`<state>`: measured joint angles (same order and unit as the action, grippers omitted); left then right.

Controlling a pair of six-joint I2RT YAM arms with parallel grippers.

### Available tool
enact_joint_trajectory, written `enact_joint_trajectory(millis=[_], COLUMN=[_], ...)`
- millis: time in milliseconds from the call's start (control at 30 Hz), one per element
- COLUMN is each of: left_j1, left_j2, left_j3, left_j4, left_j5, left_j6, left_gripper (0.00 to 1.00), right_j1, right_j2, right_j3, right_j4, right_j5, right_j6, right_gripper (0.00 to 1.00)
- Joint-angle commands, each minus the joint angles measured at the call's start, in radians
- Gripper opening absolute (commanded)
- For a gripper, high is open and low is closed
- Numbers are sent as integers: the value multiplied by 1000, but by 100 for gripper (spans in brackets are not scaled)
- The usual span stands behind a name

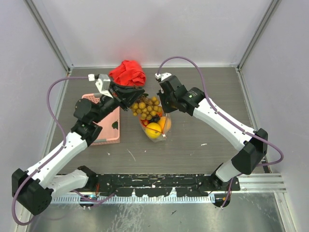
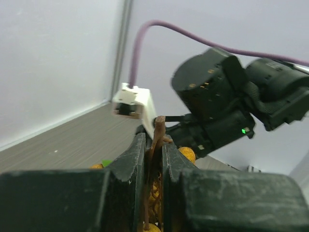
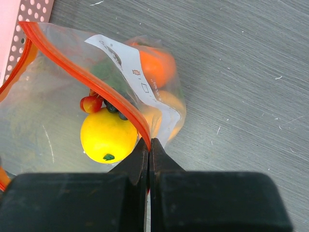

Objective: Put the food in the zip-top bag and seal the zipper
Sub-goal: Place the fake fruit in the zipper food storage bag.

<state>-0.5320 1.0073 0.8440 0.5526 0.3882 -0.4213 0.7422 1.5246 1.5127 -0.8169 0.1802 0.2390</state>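
Note:
The clear zip-top bag (image 1: pixel 158 126) lies mid-table with its orange-red zipper strip (image 3: pixel 96 82) gaping open. Inside it are the yellow lemon (image 3: pixel 107 135), the orange (image 3: pixel 157 65) and small red and dark berries (image 3: pixel 91 103). My right gripper (image 3: pixel 148 141) is shut on the zipper strip at the bag's mouth; it also shows in the top view (image 1: pixel 162 107). My left gripper (image 2: pixel 154 140) is shut on the brown stem (image 2: pixel 159 128) of the olive-brown grapes (image 1: pixel 147 108). It holds the bunch over the bag's mouth, and in the top view it is just left of the bunch (image 1: pixel 131 98).
A pink perforated basket (image 1: pixel 109 128) lies left of the bag under my left arm. A red cloth (image 1: pixel 128 72) is bunched at the back behind the grippers. The two grippers are close together above the bag. The walls stand behind.

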Motion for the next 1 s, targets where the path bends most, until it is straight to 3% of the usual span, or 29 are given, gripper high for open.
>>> enact_joint_trajectory(millis=[0,267,433,967], left_j1=[-49,-77,-77,-77], left_j2=[13,96,120,93], left_j3=[-17,-99,-140,-115], left_j4=[251,476,508,204], left_j5=[79,159,203,395], left_j6=[85,87,143,472], left_gripper=[0,0,0,0], right_j1=[-3,-10,-30,-44], right_j2=[-27,-30,-43,-59], right_j3=[31,10,-10,-26], right_j4=[36,67,82,107], right_j5=[-27,-92,-130,-179], right_j6=[9,7,6,10], right_gripper=[0,0,0,0])
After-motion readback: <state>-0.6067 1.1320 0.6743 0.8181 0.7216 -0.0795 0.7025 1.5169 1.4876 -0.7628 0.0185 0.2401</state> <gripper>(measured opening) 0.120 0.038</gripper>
